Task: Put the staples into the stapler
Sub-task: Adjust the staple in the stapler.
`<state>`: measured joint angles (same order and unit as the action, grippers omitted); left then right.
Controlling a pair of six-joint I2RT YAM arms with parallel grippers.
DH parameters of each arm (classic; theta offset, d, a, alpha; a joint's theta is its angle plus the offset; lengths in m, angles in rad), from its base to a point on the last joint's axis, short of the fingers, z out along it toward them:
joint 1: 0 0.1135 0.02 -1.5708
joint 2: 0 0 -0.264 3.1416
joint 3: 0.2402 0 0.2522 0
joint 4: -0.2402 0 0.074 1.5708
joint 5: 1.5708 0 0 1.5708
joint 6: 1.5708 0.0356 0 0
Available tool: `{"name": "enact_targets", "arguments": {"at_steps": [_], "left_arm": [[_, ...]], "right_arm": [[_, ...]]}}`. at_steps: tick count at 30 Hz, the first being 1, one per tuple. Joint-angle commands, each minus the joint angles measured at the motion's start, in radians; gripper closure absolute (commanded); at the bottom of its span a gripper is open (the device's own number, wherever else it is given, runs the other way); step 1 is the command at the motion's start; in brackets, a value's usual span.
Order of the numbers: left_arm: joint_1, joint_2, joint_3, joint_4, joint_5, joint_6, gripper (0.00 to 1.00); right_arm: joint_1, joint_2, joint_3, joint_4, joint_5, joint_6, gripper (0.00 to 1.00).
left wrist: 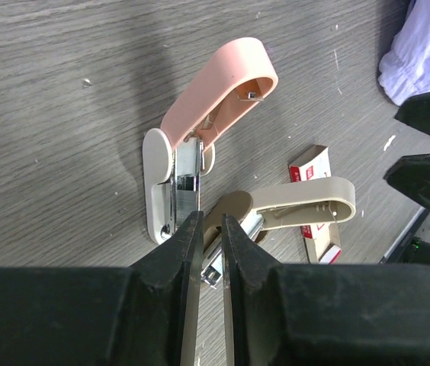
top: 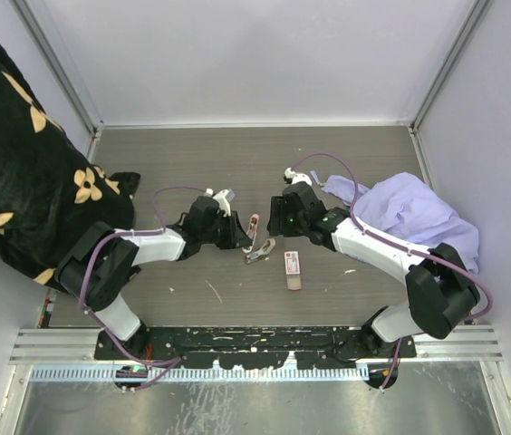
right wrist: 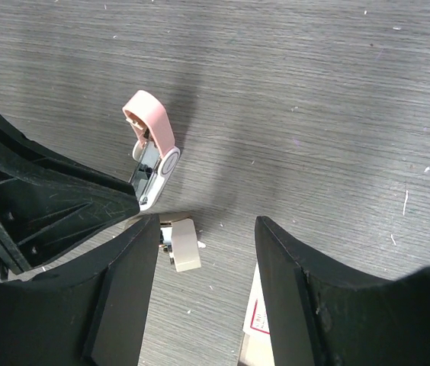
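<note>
Two staplers lie flipped open mid-table: a pink one (top: 254,224) (left wrist: 215,91) (right wrist: 154,141) and a beige one (top: 261,249) (left wrist: 299,202) (right wrist: 184,244). My left gripper (top: 240,237) (left wrist: 212,217) is narrowed but holds neither stapler; the beige one's metal tail shows in the thin gap between the fingers. The staples, a small red-and-white box (top: 293,269) (left wrist: 314,164) (right wrist: 257,320), lie flat just right of the staplers. My right gripper (top: 278,227) (right wrist: 207,223) hangs open over the table between the beige stapler and the box, holding nothing.
A black cloth with tan flowers (top: 20,154) is heaped at the left edge. A lavender cloth (top: 419,213) (left wrist: 428,46) lies at the right, under the right arm. White walls close the back and sides. Small white scraps dot the grey wood tabletop (top: 237,163).
</note>
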<state>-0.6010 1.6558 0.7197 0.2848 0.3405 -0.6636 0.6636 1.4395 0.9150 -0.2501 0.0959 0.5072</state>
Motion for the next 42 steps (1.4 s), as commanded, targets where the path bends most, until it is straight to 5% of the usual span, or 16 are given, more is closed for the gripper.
{"name": "enact_targets", "arguments": {"at_steps": [1, 42], "left_arm": [[-0.011, -0.057, 0.023, -0.019, -0.06, 0.036, 0.82], [-0.051, -0.003, 0.07, -0.068, -0.109, 0.076, 0.83]], "right_arm": [[-0.005, -0.054, 0.003, 0.028, 0.021, 0.001, 0.42], [-0.004, -0.064, -0.003, 0.026, 0.022, 0.0, 0.41]]}}
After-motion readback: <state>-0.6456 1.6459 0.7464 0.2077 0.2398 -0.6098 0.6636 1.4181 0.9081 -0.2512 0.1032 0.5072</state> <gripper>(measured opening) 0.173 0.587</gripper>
